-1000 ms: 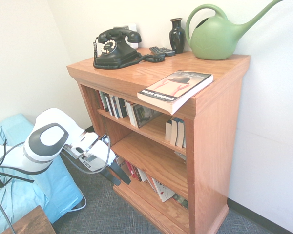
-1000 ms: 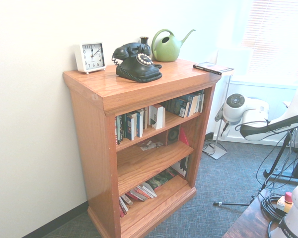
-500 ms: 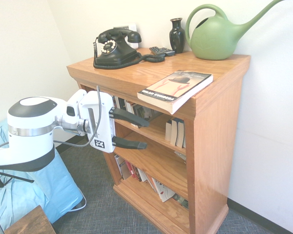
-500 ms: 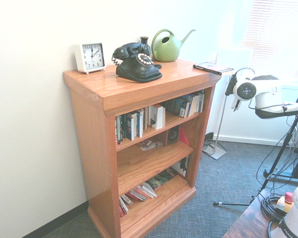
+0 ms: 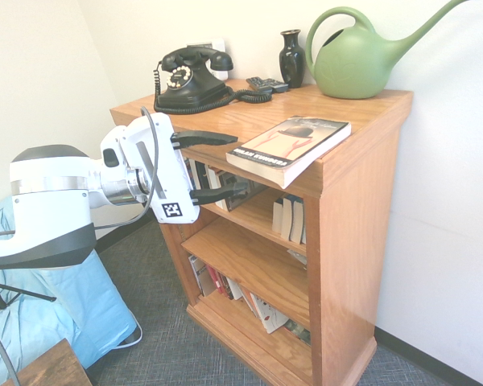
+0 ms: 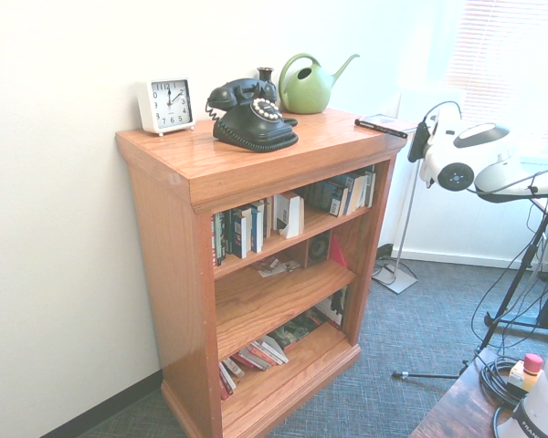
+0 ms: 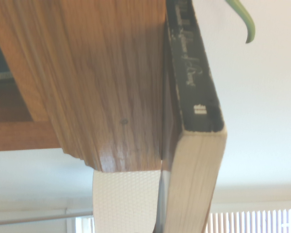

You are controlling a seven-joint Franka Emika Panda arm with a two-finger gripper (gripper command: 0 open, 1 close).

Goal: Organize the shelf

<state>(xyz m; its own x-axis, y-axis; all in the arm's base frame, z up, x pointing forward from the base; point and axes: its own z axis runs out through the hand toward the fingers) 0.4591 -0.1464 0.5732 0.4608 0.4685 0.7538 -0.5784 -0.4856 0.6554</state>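
Two gripper fingers wide apart at shelf front, nothing held; lower fingertip lost vs books.

The tool is pointing level at the front of the shelf, its two dark fingers standing wide apart, one above the top's front edge and one before the upper tier. A book is lying on the top, overhanging its edge.
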